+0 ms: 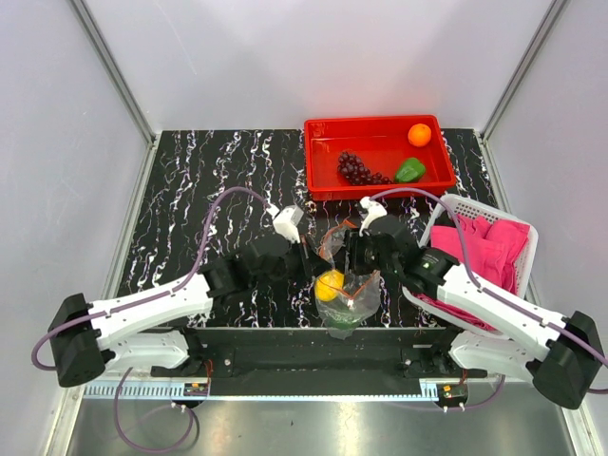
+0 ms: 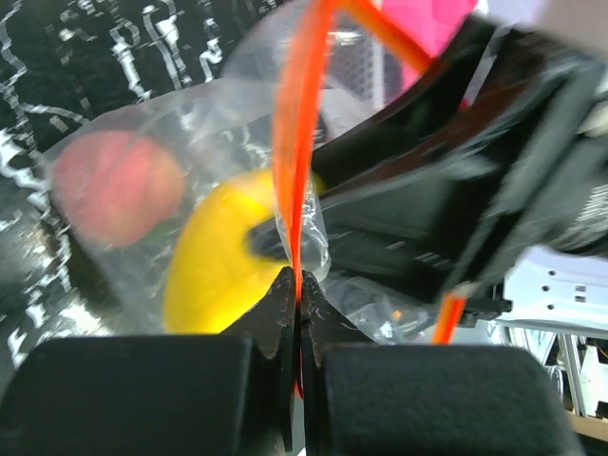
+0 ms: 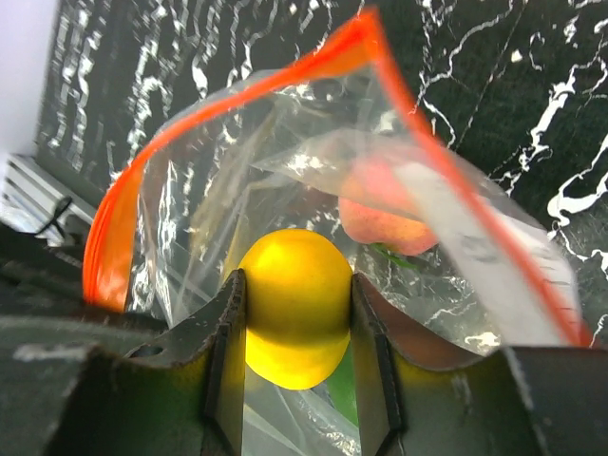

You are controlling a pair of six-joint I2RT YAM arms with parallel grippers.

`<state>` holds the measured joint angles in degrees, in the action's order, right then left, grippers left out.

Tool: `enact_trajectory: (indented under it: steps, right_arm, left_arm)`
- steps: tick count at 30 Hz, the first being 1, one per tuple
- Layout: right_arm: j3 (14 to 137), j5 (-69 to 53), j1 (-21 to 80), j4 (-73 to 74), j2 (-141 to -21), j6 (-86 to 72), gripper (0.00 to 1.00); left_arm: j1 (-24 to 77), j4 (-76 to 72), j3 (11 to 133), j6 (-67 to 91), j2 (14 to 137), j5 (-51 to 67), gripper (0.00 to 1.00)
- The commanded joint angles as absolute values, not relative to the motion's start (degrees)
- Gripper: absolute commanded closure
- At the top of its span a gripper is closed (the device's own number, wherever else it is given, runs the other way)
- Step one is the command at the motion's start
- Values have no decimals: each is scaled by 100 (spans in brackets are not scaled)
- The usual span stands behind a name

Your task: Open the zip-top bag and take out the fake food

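The clear zip-top bag [image 1: 350,285] with an orange-red zip strip [image 3: 228,104] lies open at the table's near edge. My left gripper [image 2: 299,285] is shut on the zip strip [image 2: 294,171]. My right gripper [image 3: 297,304] reaches into the bag's mouth, jaws closed on the yellow oblong fruit [image 3: 294,304], which also shows in the top view [image 1: 330,284]. A pink-red round fruit [image 3: 385,214] and something green [image 3: 342,389] lie deeper in the bag. In the red tray [image 1: 328,185] sit the orange ball [image 1: 419,135], the purple grape bunch [image 1: 359,170] and the green pepper [image 1: 409,170].
A white basket [image 1: 470,207] of pink cloths [image 1: 484,247] stands at the right, close to my right arm. The black marble tabletop [image 1: 218,180] ends at a metal rail along the near edge. Grey walls enclose the table.
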<state>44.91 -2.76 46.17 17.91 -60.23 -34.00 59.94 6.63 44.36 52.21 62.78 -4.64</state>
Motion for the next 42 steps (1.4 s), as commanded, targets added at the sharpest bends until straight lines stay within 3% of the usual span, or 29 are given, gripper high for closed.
enact_trajectory:
  steps: [1, 16, 30, 37, 42]
  right_arm:
    - [4948, -449, 4658, 1818, -6292, -3156, 100]
    - [6055, 449, 4658, 2258, -6337, -4052, 100]
    - [6222, 1731, 4667, 3296, -5326, -3112, 100]
    - [7206, 2566, 4606, 3252, -5896, -2550, 100]
    - [7865, 2708, 3948, 2778, -6714, -1890, 100]
  left_arm:
    - [5977, 255, 4816, 5089, 6609, -72, 100]
    - [6056, -624, 4429, 5616, 7101, 343, 100]
    - [5836, 580, 4035, 5177, 5986, -536, 100]
    - [5678, 703, 3771, 5159, 5591, -536, 100]
    - [5643, 878, 3797, 5063, 5467, -527, 100]
